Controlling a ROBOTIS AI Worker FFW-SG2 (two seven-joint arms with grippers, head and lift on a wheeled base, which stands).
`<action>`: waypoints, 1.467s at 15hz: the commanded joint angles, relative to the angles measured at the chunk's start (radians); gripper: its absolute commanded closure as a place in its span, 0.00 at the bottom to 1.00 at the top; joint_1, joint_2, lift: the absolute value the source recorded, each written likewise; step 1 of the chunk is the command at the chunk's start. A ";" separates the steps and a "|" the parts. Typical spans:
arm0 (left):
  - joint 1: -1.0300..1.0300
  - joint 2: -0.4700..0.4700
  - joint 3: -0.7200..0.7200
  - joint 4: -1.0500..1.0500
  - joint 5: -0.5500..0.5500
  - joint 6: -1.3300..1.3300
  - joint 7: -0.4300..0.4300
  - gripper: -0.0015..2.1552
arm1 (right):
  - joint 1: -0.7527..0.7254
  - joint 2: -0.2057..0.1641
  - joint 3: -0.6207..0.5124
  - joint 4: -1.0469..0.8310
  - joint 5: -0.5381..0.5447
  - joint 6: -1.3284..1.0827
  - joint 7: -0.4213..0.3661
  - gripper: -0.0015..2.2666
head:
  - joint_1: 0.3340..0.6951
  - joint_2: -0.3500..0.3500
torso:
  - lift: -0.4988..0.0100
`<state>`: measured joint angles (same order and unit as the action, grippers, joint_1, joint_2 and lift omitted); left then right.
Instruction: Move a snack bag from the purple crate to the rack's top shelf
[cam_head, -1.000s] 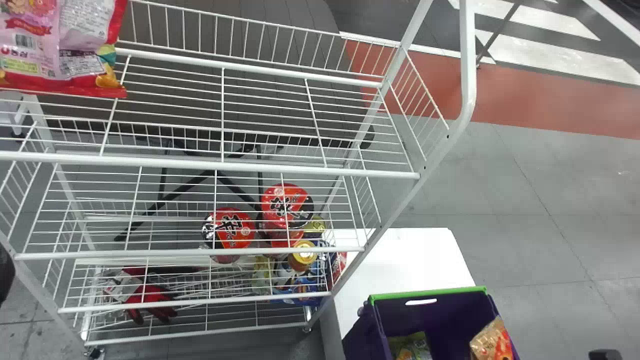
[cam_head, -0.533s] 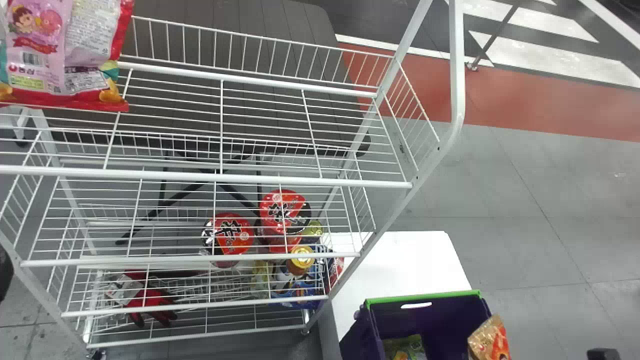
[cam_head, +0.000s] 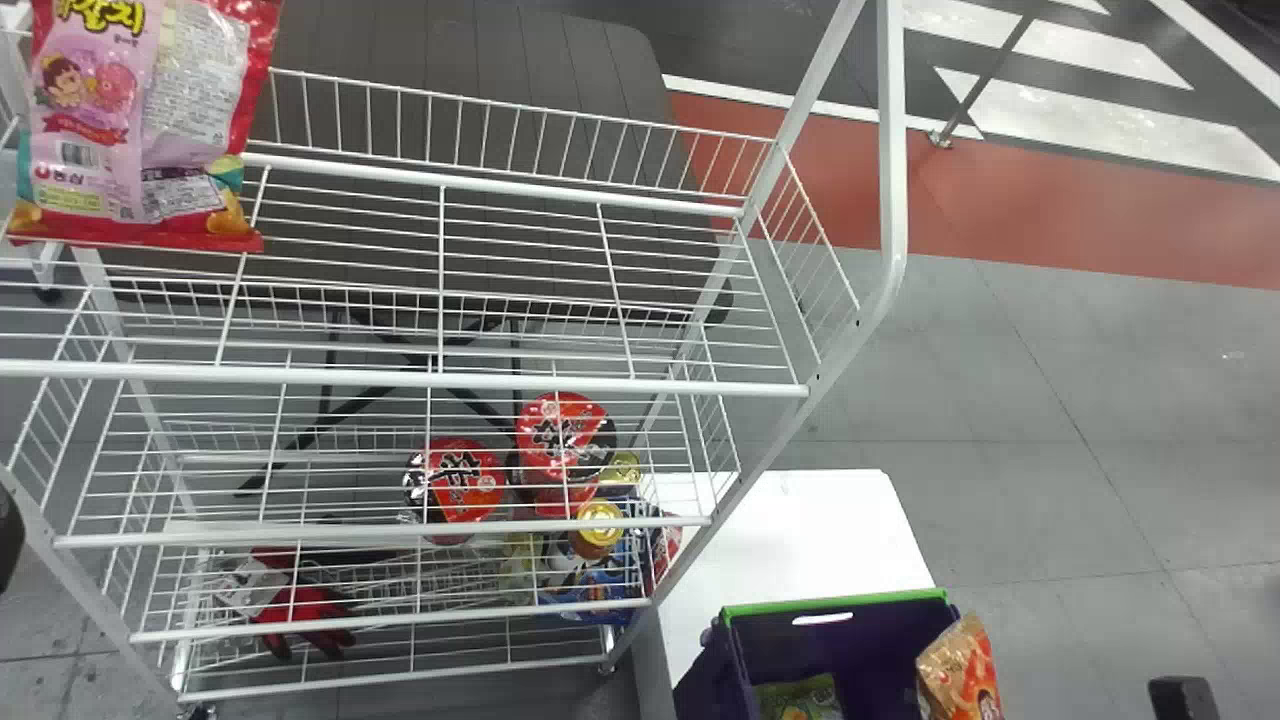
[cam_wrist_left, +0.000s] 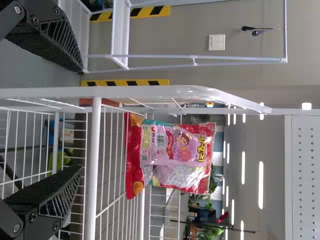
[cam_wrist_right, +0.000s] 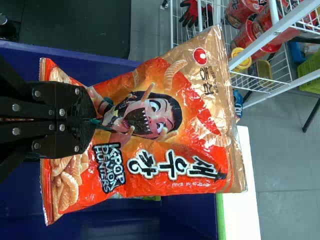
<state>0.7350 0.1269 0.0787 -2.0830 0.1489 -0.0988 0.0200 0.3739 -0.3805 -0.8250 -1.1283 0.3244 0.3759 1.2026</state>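
An orange snack bag (cam_head: 958, 672) stands up at the right side of the purple crate (cam_head: 835, 655); in the right wrist view the same bag (cam_wrist_right: 165, 125) lies across the crate wall (cam_wrist_right: 85, 55). My right gripper (cam_wrist_right: 92, 120) is shut on the bag near its bottom end. A pink and red snack bag (cam_head: 140, 125) stands at the left of the rack's top shelf (cam_head: 430, 378). In the left wrist view that pink bag (cam_wrist_left: 172, 155) is beyond the shelf rail, and my left gripper (cam_wrist_left: 81, 120) is open beside the rack with nothing between its fingers.
The crate stands by a white table (cam_head: 800, 520), right of the rack. Lower shelves hold red noodle cups (cam_head: 562, 440), cans (cam_head: 598, 525) and red gloves (cam_head: 300, 610). A green packet (cam_head: 800, 697) lies inside the crate. The rack's slanted right post (cam_head: 850, 345) rises between crate and top shelf.
The orange bag has risen relative to the crate's rim. Throughout the head view, the rack and crate have shifted down and slightly left together, with more of the pink bag now visible.
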 joint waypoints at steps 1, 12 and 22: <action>-0.008 0.002 0.001 0.009 0.000 0.000 0.000 0.06 | -0.006 -0.001 0.000 0.002 0.005 0.007 0.000 0.76 | 1.00 0.00 | 0.85; -0.016 0.011 0.004 0.015 0.000 0.000 0.000 0.06 | -0.015 0.006 0.009 0.002 0.016 0.038 0.000 0.76 | 1.00 0.00 | 0.94; -0.016 0.011 0.001 0.017 -0.003 0.000 0.000 0.06 | -0.032 0.006 0.018 0.001 0.027 0.056 0.002 0.76 | 1.00 0.00 | 1.00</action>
<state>0.7195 0.1380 0.0800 -2.0650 0.1470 -0.0988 0.0199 0.3430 -0.3745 -0.8067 -1.1278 0.3510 0.4295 1.2041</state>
